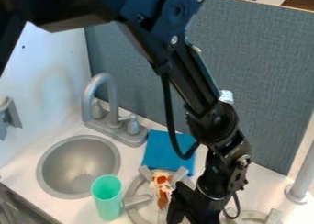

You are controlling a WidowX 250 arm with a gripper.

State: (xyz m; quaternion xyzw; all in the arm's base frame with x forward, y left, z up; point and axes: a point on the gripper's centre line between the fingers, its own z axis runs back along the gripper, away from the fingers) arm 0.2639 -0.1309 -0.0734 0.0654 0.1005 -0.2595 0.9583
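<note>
The black gripper (189, 206) hangs low at the bottom of the view, right of centre, over the stove area. Just left of it, a small white and orange-brown toy item (162, 187) lies on the left grey burner (138, 201); whether the two touch is unclear. A turquoise cup (107, 198) stands upright between that burner and the sink. Behind the burner, a blue cloth (165, 150) lies flat on the counter, partly behind the arm.
At left is the round grey sink (78, 167), with a grey faucet (110, 106) behind it. A second burner (253, 216) is partly behind the arm at lower right, near a grey post (301, 182). A grey-blue panel (264, 81) rises behind the counter.
</note>
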